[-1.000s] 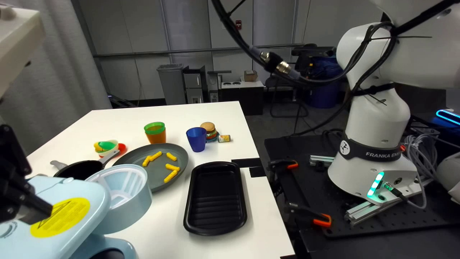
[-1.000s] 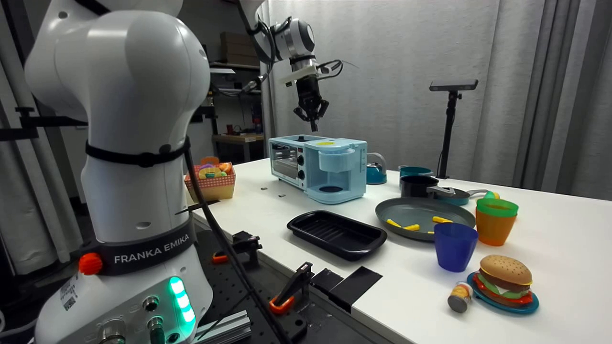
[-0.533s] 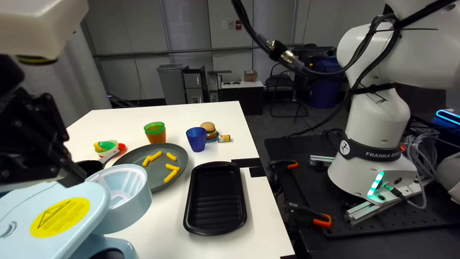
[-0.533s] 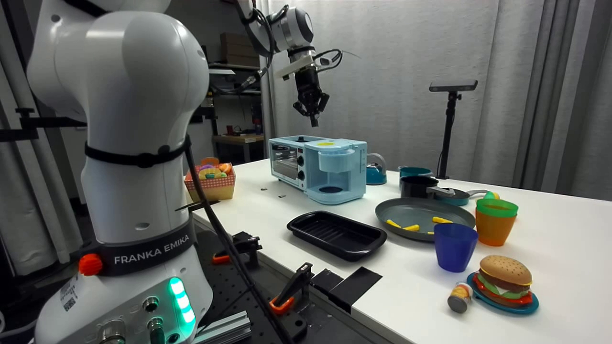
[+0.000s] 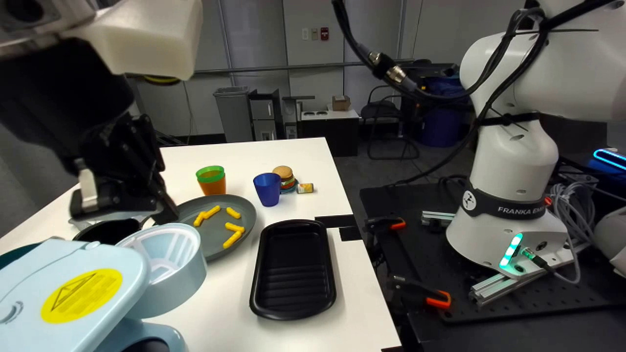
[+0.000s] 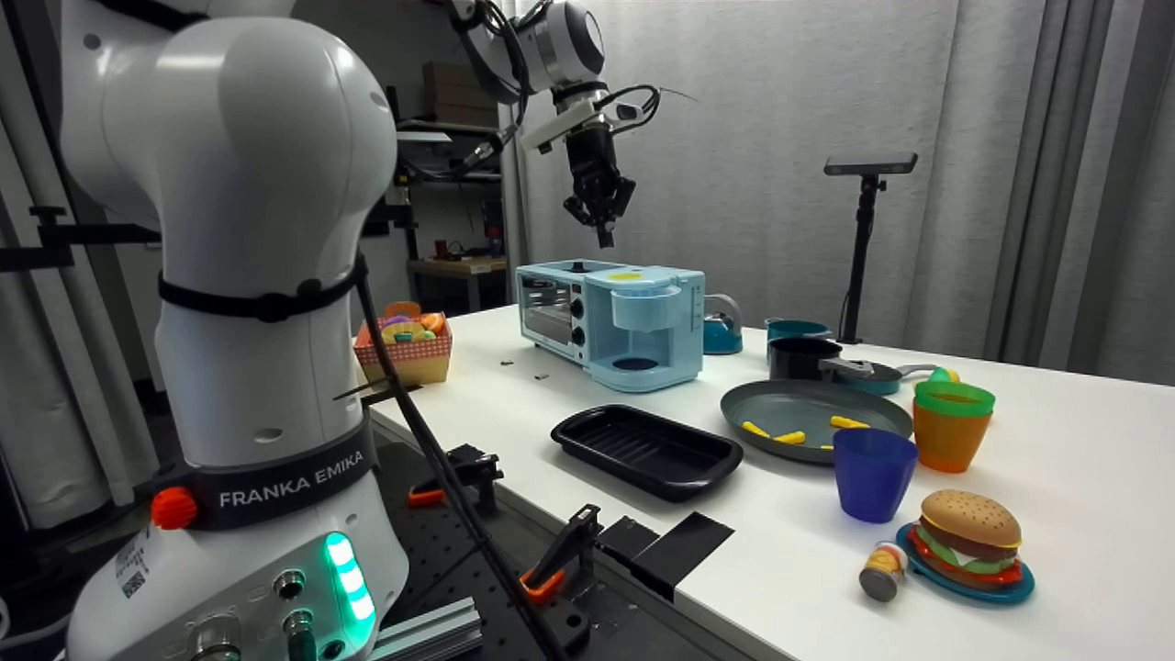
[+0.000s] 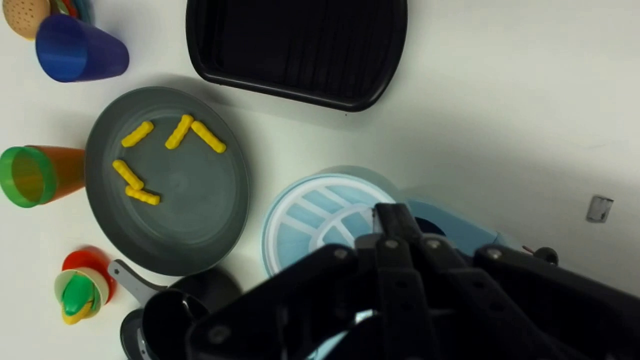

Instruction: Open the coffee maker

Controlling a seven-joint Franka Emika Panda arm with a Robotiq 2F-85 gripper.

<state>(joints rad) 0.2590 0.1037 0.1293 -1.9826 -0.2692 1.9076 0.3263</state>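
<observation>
The pale blue coffee maker (image 5: 29, 264) has a round yellow sticker (image 5: 82, 295) on top. A round, open-topped pale blue basket (image 5: 168, 278) with white ribs sticks out from under its top. In an exterior view the coffee maker (image 6: 601, 317) stands joined to an oven part. My gripper (image 6: 605, 240) points down above it, clearly apart. In the wrist view the fingertips (image 7: 396, 216) are together with nothing between them, overlapping the right edge of the ribbed basket (image 7: 295, 225). In an exterior view the gripper (image 5: 168, 212) shows behind the coffee maker's top.
A black oblong tray (image 5: 293, 269) and a dark grey pan (image 5: 215, 259) with yellow pieces lie nearby. A black pot (image 6: 800, 360), teal kettle (image 6: 722, 335), blue cup (image 6: 872, 477), orange and green cups (image 6: 953, 436) and toy burger (image 6: 970, 537) are also on the table.
In an exterior view my gripper has moved right and up, from over the yellow sticker to behind the coffee maker's top. It stays shut. The coffee maker has not visibly moved.
</observation>
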